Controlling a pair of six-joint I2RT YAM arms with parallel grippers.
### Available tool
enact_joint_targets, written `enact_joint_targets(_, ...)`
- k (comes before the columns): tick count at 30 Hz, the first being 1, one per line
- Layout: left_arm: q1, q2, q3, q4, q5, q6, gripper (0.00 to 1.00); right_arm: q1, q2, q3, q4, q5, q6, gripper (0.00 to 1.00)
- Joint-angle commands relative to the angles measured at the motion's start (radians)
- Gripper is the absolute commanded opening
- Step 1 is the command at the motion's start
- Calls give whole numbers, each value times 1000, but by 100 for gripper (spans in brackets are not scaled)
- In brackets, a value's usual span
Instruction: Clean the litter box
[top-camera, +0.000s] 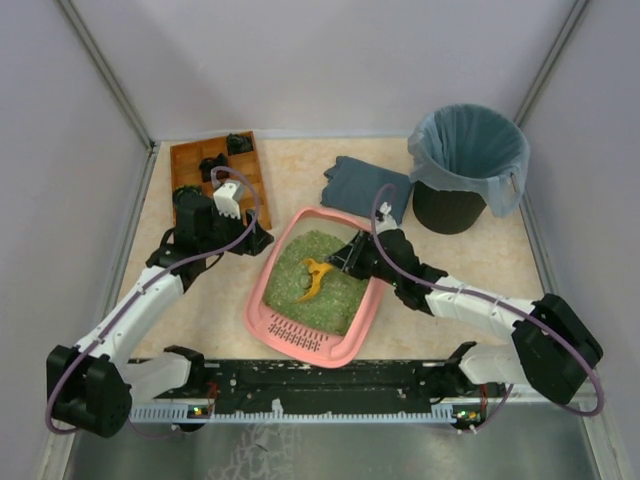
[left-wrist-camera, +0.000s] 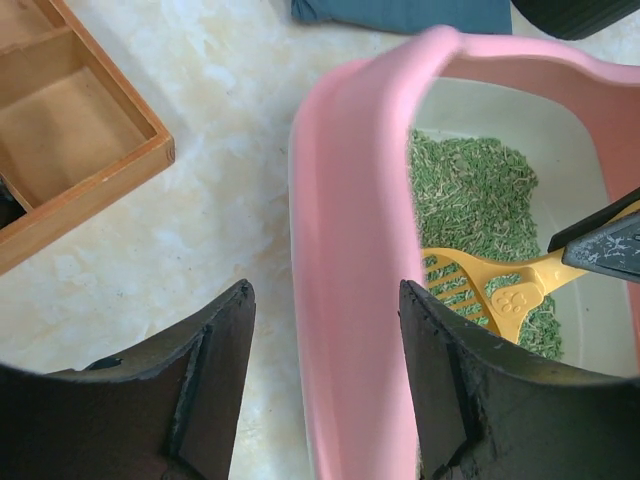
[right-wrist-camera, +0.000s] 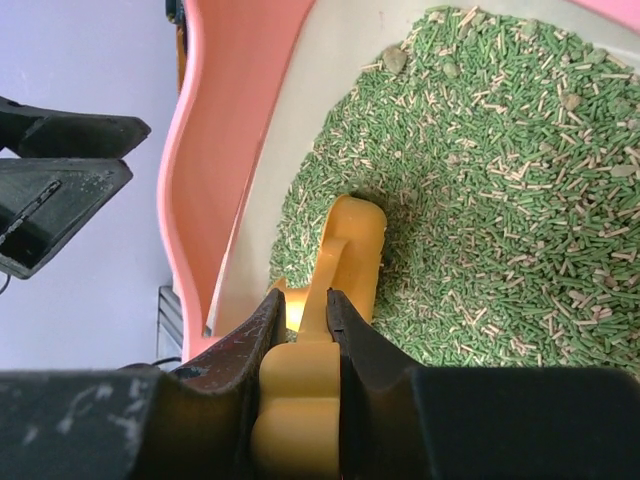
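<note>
Beige stone-patterned table holds the litter box at its centre. At the box's ten o'clock rim the left gripper stands parted astride the pink wall; the right gripper, reaching in from two o'clock, pinches the handle of the yellow scoop.

One litter box here, one yellow scoop, one wooden tray, one black bin, one folded blue cloth.
</note>
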Motion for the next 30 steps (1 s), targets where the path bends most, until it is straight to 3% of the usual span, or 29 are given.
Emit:
enact_joint_targets(1,6,-14,-16,36,-21,-4,65,-8,-53,31,78,4,17,0)
enact_joint_targets(16,6,14,-6,31,31,2,63,-8,47,173,-17,-21,-60,0)
enact_joint_targets(30,6,11,-6,28,25,2,63,-8,-99,113,-43,12,-11,0)
